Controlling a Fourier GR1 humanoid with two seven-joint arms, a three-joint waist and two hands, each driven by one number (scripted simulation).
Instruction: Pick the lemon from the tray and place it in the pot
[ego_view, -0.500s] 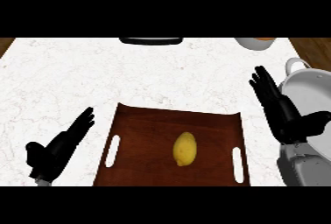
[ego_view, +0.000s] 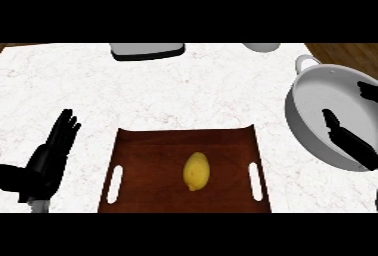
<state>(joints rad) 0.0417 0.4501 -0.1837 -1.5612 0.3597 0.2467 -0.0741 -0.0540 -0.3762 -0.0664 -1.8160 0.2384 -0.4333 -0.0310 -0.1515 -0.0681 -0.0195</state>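
The lemon is lying lengthwise on the tray, unheld, nearer the open left hand than the open right hand over the pot.

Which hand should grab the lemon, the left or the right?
Probably the right hand. It shows over the pot, where the lemon must go, just right of the tray. The left hand rests open on the tray's far side from the pot.
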